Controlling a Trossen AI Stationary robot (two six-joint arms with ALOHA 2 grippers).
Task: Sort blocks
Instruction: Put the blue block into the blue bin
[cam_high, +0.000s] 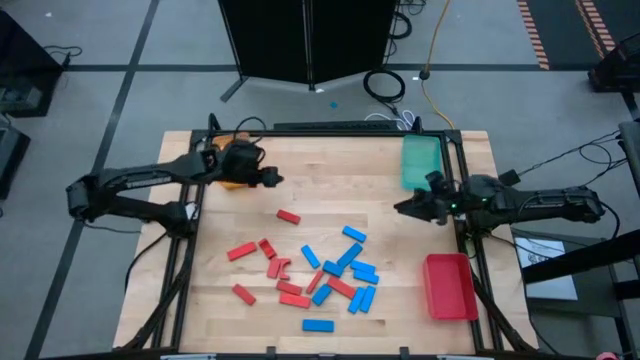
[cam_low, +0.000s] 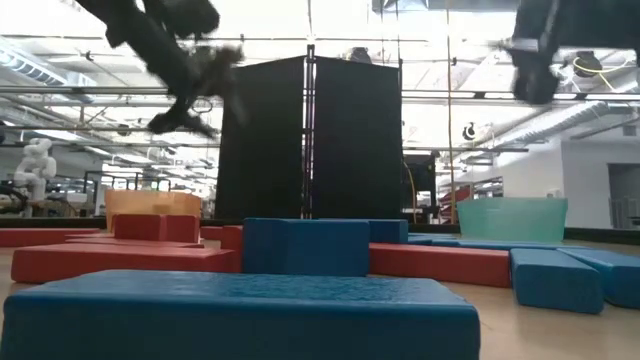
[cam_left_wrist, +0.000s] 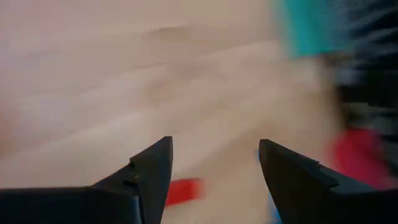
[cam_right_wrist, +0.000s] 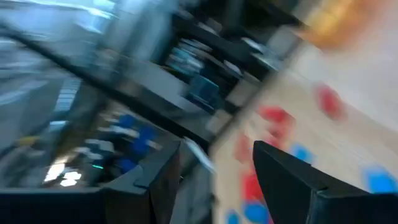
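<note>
Left gripper (cam_high: 272, 180) just off the orange tray (cam_high: 232, 181), fingers spread, empty – likely freed for another pick. Right gripper (cam_high: 402, 208) beside the teal tray (cam_high: 421, 160), parted, nothing held. Blocks (cam_high: 320, 272) (red, blue) lie scattered mid-table, unsorted.

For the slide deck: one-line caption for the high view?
Red and blue blocks scattered mid-table, left gripper open near the orange tray, right gripper beside the teal tray.
</note>
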